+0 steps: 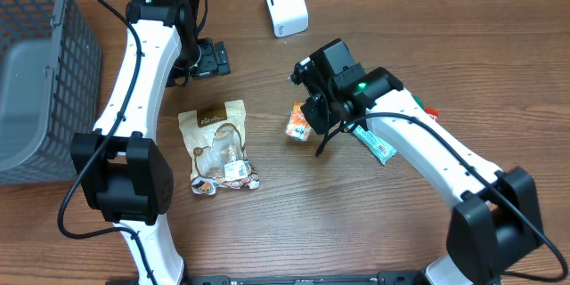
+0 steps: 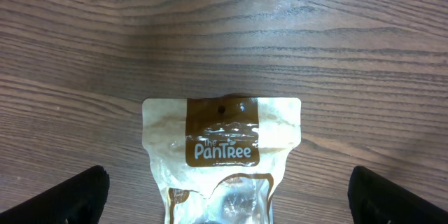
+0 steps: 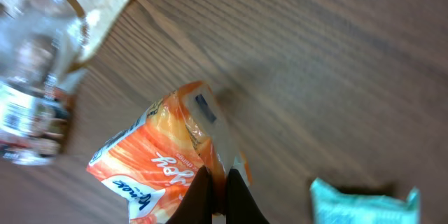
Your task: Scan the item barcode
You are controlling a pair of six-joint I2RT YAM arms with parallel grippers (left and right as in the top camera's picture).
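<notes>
- Orange packet (image 1: 298, 123) sits near the middle of the overhead view. It is pinched at one thin edge by the right gripper (image 3: 218, 178), whose fingers are pressed together on the film.
- From where I stand that hold looks slim. Only a seam seems to be caught, so I'd guess the packet could slip out or swing round on the way to the white scanner (image 1: 285, 4) at the top centre of the frame.
- A floppy packet could also fold over or turn its barcode away from the scanner. I can't make out a barcode on the side showing in the right wrist view, so it's unclear which face needs presenting.
- The teal wrapper (image 1: 378, 145) lies right by the right forearm, and a careless swing might nudge it.
- The right arm reaches in from the lower right of the overhead view, elbow bent, wrist tipped down over the packet.
- The left arm runs up the left side and folds back at the upper left. The left gripper (image 1: 209, 58) is spread wide and holds nothing, hanging above the table with the brown-and-cream pouch (image 2: 222, 154) below it in its wrist view.
</notes>
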